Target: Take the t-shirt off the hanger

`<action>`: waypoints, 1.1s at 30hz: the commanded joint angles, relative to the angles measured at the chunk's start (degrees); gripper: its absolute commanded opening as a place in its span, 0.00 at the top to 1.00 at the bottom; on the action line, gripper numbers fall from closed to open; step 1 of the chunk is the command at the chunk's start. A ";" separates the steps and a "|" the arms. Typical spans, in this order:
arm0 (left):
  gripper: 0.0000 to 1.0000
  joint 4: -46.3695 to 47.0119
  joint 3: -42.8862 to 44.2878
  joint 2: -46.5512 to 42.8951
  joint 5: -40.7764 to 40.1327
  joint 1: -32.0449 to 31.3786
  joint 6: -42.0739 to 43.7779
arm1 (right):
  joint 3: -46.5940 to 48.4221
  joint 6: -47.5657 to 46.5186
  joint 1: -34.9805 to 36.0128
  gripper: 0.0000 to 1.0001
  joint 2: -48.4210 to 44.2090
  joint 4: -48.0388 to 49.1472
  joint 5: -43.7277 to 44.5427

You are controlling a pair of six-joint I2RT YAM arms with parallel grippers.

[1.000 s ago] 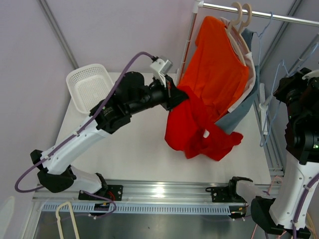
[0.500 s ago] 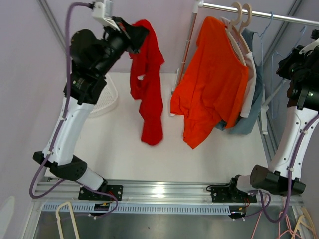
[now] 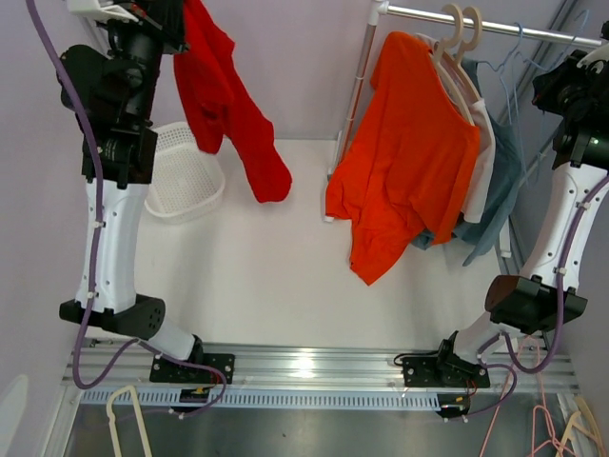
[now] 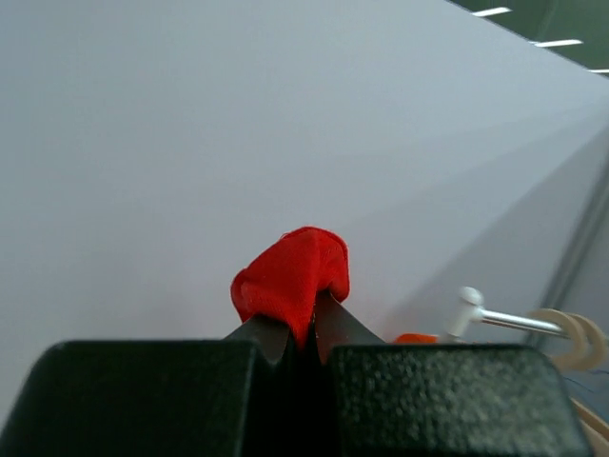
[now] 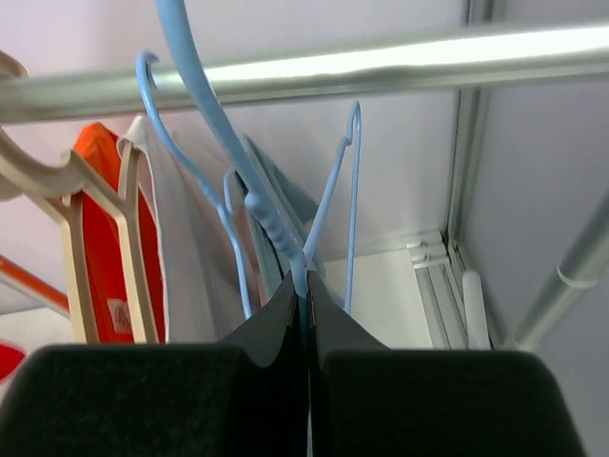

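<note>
Red t-shirt (image 3: 224, 95) between the left fingers (image 4: 259, 333), well apart from blue hanger (image 5: 269, 233).

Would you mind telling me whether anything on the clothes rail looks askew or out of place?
Yes: the orange t-shirt hangs lopsided on its beige hanger, its hem slanting to one low corner. The red t-shirt dangles from the left fingers, away from the rail.

bright, even light; sharp frames

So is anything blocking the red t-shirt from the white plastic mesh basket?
Nothing visible does: the red t-shirt hangs free from the shut left gripper, just beside the white plastic mesh basket.
</note>
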 commanded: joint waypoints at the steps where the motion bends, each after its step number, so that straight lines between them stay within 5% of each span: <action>1: 0.99 5.71 -3.48 -2.33 -2.36 5.11 -2.30 | 3.84 1.33 -0.32 1.00 1.95 6.40 -2.06; 5: 0.99 8.61 -9.66 -2.25 -3.58 10.29 -3.90 | 7.52 1.15 -0.33 1.00 5.55 6.86 -1.53; 9: 0.99 5.11 -5.89 2.84 -3.67 13.64 -2.50 | 14.20 0.36 -0.32 1.00 11.44 3.86 -1.89; 22: 0.99 5.18 -5.89 10.67 -3.24 16.46 -0.38 | 11.41 0.89 -0.06 1.00 15.85 1.66 -2.42; 26: 0.99 5.10 -4.92 10.59 -3.15 16.46 -0.82 | 3.95 0.80 0.29 0.65 10.58 0.87 1.79; 33: 0.99 11.40 -5.53 11.37 -2.98 16.46 -0.39 | -6.26 -1.83 1.52 0.44 -2.24 -2.02 9.80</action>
